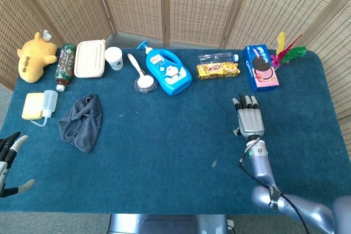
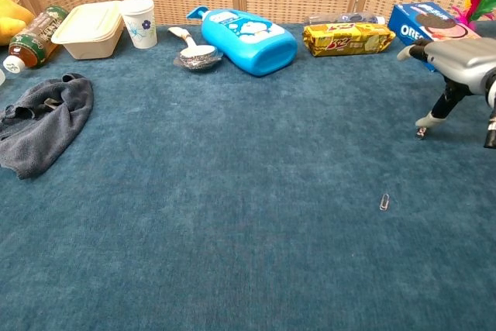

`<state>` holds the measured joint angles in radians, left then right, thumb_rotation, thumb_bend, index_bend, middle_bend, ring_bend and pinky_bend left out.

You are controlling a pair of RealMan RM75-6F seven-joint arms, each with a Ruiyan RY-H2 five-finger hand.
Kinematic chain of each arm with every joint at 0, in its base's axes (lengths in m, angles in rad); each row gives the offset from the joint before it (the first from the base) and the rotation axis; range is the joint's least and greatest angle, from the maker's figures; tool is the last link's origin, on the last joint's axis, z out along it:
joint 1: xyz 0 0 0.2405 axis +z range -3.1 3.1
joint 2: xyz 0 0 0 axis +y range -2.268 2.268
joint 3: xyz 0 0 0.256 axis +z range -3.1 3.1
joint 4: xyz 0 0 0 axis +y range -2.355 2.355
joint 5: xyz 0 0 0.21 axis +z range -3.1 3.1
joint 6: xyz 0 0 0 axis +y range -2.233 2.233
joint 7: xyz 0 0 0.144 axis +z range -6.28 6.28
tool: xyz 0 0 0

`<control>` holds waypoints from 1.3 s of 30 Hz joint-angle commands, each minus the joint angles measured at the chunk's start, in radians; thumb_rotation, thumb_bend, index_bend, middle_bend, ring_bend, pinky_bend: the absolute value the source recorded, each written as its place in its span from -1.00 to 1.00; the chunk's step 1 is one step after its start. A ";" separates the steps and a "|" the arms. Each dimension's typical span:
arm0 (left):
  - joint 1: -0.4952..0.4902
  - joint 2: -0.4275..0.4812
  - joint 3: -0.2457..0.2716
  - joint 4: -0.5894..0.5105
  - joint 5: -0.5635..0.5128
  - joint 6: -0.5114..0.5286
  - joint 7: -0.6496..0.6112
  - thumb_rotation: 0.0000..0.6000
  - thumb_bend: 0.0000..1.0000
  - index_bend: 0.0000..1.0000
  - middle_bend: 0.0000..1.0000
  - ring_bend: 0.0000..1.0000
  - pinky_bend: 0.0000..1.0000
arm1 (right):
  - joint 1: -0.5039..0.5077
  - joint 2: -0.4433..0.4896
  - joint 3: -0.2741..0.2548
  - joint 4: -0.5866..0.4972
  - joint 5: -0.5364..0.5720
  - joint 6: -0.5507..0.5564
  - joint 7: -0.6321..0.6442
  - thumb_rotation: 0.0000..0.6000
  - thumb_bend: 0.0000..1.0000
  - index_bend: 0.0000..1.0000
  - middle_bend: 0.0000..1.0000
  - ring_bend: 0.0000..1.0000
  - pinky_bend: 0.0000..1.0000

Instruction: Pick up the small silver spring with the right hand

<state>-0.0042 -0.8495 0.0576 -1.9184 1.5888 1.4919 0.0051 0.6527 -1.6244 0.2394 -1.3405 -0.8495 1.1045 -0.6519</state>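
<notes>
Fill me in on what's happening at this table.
The robot's right hand hovers flat over the blue cloth with its fingers stretched out and nothing in them. A small silver paper clip lies untouched on the cloth between that hand and the front edge. The left hand is idle at the table's corner.

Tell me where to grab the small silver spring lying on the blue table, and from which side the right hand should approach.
Pinch the small silver spring across its narrow middle, thumb on one long side and a finger on the other. It is thin and lies flat on the table, so nothing can slip under it and a grip from straight above is probably best. The right hand hovers right over it, so bring it in from there.
</notes>
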 commanded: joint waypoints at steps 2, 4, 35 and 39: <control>-0.003 0.001 -0.001 0.002 -0.005 -0.006 -0.004 1.00 -0.59 -1.00 -1.00 -1.00 -1.00 | 0.004 -0.018 -0.005 0.029 0.003 -0.010 0.008 1.00 -0.94 -0.81 -1.00 -1.00 -1.00; -0.004 0.001 -0.002 0.002 -0.007 -0.008 -0.004 1.00 -0.59 -1.00 -1.00 -1.00 -1.00 | 0.003 -0.018 -0.007 0.032 -0.005 -0.007 0.013 1.00 -0.94 -0.81 -1.00 -1.00 -1.00; -0.001 0.006 0.000 0.003 0.001 0.001 -0.015 1.00 -0.59 -1.00 -1.00 -1.00 -1.00 | 0.017 -0.032 -0.012 -0.024 -0.009 0.016 -0.031 1.00 -0.94 -0.82 -1.00 -1.00 -1.00; -0.004 0.005 -0.001 0.007 -0.004 -0.005 -0.013 1.00 -0.59 -1.00 -1.00 -1.00 -1.00 | 0.015 -0.047 -0.024 0.014 -0.012 0.010 -0.024 1.00 -0.94 -0.82 -1.00 -1.00 -1.00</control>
<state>-0.0079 -0.8442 0.0566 -1.9115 1.5851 1.4877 -0.0090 0.6679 -1.6648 0.2206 -1.3358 -0.8605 1.1175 -0.6785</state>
